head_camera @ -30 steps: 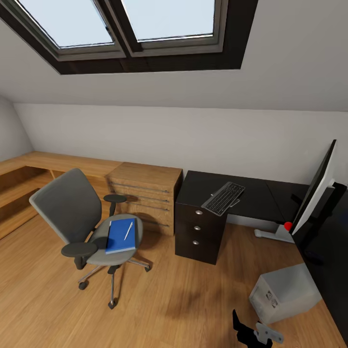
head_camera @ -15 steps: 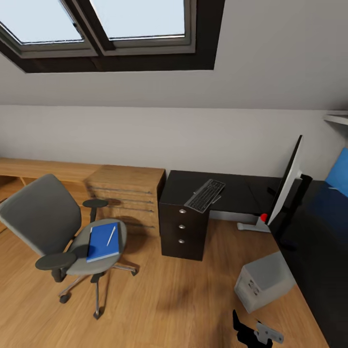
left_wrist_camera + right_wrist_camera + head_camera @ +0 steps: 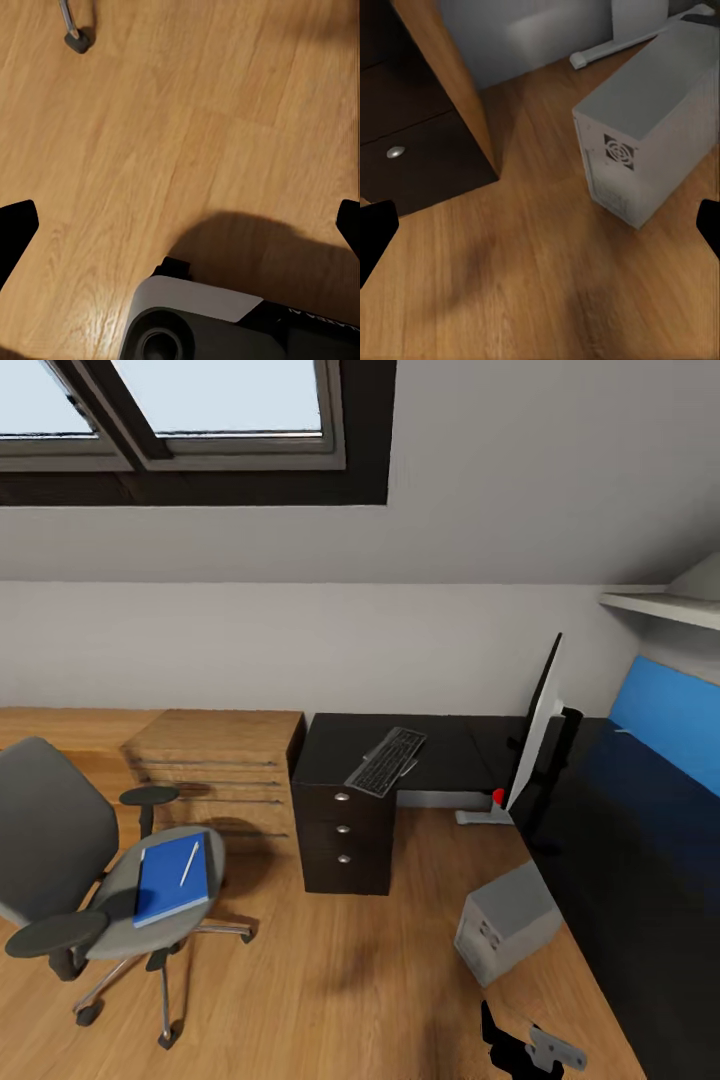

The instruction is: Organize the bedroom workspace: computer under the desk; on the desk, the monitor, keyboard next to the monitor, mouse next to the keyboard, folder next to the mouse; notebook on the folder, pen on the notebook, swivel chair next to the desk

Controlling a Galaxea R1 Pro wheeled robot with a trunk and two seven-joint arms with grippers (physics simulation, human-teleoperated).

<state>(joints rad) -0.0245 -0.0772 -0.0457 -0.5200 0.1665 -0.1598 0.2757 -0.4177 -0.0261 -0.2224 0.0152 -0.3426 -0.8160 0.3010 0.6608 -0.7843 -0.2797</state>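
- We see the swivel chair [image 3: 70, 870] at the left, standing on the wood floor [image 3: 330, 980] and cut off by the picture's left edge; it stands well apart from the desk [image 3: 440, 745].
- On its seat lies the folder [image 3: 172, 879], with the pen [image 3: 189, 862] resting on top. We cannot make out the notebook there.
- The keyboard [image 3: 386, 761] lies on the desk's far part, angled, with one end over the front edge above the drawers [image 3: 343, 830].
- The monitor [image 3: 535, 725] stands edge-on to us, so we see little of its screen.
- The computer [image 3: 506, 921] sits tilted on the floor by the desk's right run.
- The mouse is too small for us to pick out.
- Our left gripper [image 3: 180, 225] and right gripper [image 3: 540, 225] each have their fingertips wide apart at the wrist pictures' edges, released, holding nothing.
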